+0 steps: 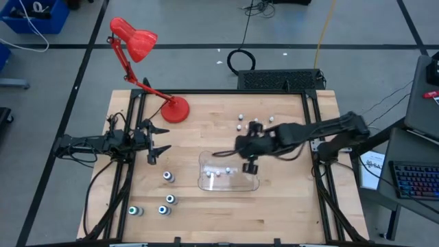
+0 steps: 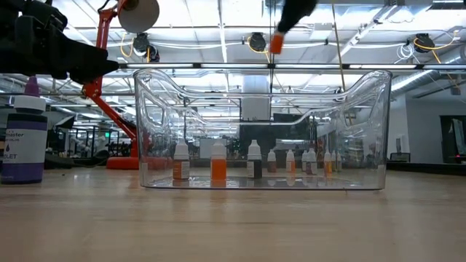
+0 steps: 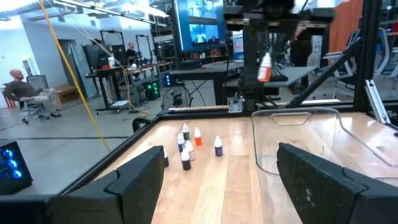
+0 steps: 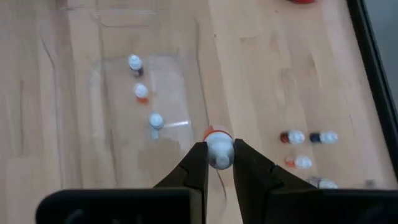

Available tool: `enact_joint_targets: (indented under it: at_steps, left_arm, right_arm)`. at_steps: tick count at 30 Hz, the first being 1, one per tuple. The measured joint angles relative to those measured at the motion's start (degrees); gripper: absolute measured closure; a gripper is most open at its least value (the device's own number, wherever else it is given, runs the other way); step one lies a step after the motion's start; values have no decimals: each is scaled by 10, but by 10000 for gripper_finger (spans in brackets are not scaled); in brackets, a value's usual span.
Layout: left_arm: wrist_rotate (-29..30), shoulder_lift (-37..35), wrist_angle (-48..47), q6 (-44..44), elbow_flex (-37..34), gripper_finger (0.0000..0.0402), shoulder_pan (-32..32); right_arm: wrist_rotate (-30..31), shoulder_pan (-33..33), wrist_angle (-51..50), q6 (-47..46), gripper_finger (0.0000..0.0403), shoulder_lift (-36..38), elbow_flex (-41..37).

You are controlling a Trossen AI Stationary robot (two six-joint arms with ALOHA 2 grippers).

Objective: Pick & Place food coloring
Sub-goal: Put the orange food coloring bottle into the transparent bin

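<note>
Three bottles (image 4: pixel 142 92) stand inside clear tray (image 1: pixel 254 184).

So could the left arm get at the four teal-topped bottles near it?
Probably yes: the left gripper is open and holds nothing, and the teal-topped bottles stand on bare table nearby, with nothing between.
</note>
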State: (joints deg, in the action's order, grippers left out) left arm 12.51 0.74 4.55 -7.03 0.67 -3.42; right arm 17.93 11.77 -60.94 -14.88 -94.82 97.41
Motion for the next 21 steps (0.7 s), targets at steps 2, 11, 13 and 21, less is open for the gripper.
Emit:
enact_joint_targets:
  at_steps: [2,11,13,21]
  left_arm:
    - [0,0,0,0,0,96,0]
    - [0,0,0,0,0,96,0]
    - [0,0,0,0,0,96,0]
    - [0,0,0,0,0,96,0]
  right_arm:
    - [-1,8,-26,5,365,-46,54]
    - [-80,33,-45,14,365,-190,199]
    - [-97,35,-45,9,365,-206,201]
    - [-153,38,-40,13,365,-275,197]
